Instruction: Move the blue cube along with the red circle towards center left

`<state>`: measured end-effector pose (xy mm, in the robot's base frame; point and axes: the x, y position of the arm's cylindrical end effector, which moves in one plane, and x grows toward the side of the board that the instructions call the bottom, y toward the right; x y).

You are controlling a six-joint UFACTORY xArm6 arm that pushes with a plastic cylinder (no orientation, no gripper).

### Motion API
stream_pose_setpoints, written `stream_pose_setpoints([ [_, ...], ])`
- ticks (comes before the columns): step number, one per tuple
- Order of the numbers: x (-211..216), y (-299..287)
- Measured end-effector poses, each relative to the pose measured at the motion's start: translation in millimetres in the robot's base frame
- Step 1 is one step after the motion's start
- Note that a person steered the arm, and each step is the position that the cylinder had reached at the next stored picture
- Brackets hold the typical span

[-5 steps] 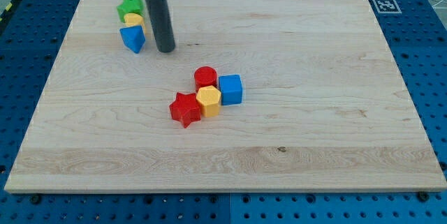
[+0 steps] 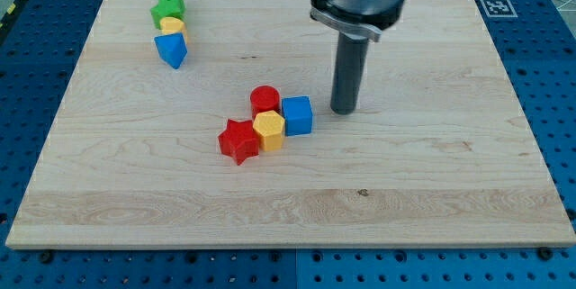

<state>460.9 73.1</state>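
Note:
The blue cube (image 2: 298, 115) sits near the board's middle. The red circle (image 2: 265, 100) touches it on its upper left. A yellow hexagon (image 2: 268, 130) sits just left of the cube and below the circle, and a red star (image 2: 238, 140) touches the hexagon's left side. My tip (image 2: 344, 109) rests on the board just to the right of the blue cube, a small gap away, at about the cube's height in the view.
At the view's top left stands a column of blocks: two green blocks (image 2: 167, 5), a yellow one (image 2: 171, 26) and a blue wedge-like block (image 2: 171, 50). The wooden board (image 2: 405, 190) is ringed by a blue perforated table. A marker tag (image 2: 497, 6) is at the top right corner.
My tip has moved from beside the top-left column of blocks, across to the right and down, to just right of the blue cube. No block has moved.

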Motion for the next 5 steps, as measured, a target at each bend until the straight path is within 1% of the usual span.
stream_pose_setpoints([
  [1,18.6,7.9],
  [5,22.9,-29.8],
])
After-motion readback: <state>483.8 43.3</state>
